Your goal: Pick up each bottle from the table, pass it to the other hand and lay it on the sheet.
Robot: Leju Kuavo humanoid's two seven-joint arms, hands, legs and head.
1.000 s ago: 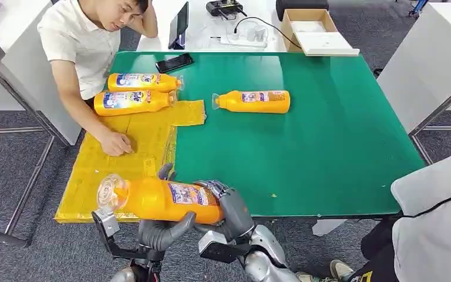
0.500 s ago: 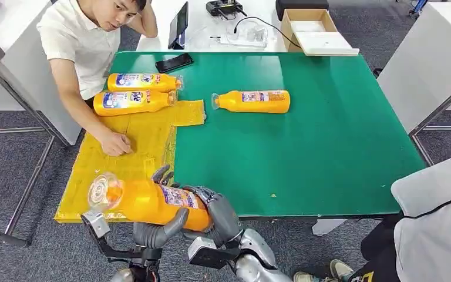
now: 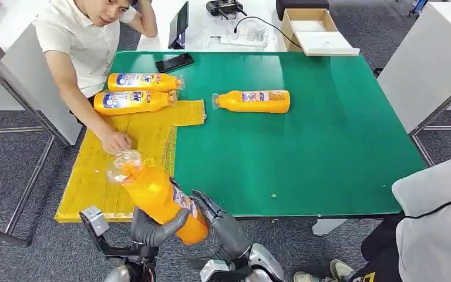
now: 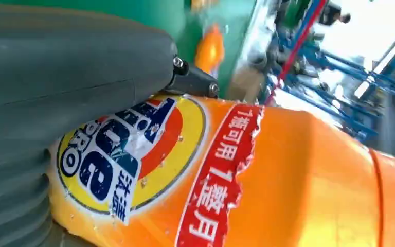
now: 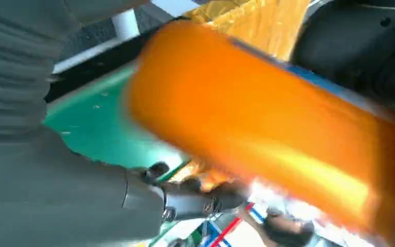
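Head view: my left hand (image 3: 152, 228) grips the tilted orange plastic bottle (image 3: 158, 197), cap toward the yellow sheet (image 3: 103, 176). My right hand (image 3: 223, 223), fingers spread, sits just beside its base.

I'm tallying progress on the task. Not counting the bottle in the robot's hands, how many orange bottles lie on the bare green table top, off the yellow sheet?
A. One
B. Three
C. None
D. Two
A. One lone bottle lies on the green table; the two other bottles lie at the far end of the yellow sheet.
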